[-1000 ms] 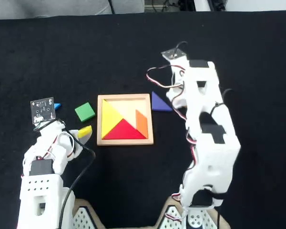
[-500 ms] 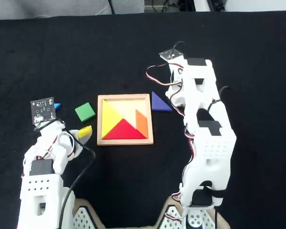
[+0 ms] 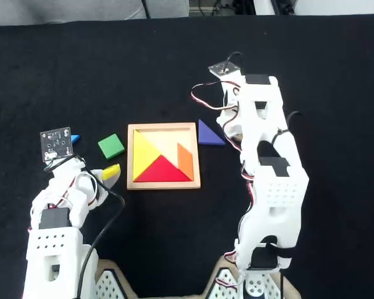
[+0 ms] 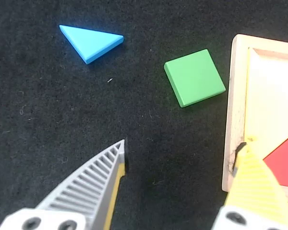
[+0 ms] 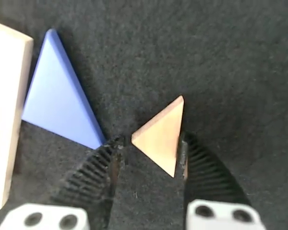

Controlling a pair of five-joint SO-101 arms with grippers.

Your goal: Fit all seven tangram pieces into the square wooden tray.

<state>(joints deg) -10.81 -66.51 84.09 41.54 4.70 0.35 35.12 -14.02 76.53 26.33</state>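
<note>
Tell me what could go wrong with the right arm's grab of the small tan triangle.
1. The right pincer straddles the tan triangle with one finger at a corner, not a flat side; closing may spin or squirt it out.
2. That finger sits close beside the purple triangle and could nudge it.
3. The open left pincer has a finger by the tray rim; moving might shift the tray.

Desk [image 3: 112, 75], covered in black cloth. Grey surface [image 3: 62, 9] and dark cables [image 3: 206, 9] are seen beyond its far edge.
</note>
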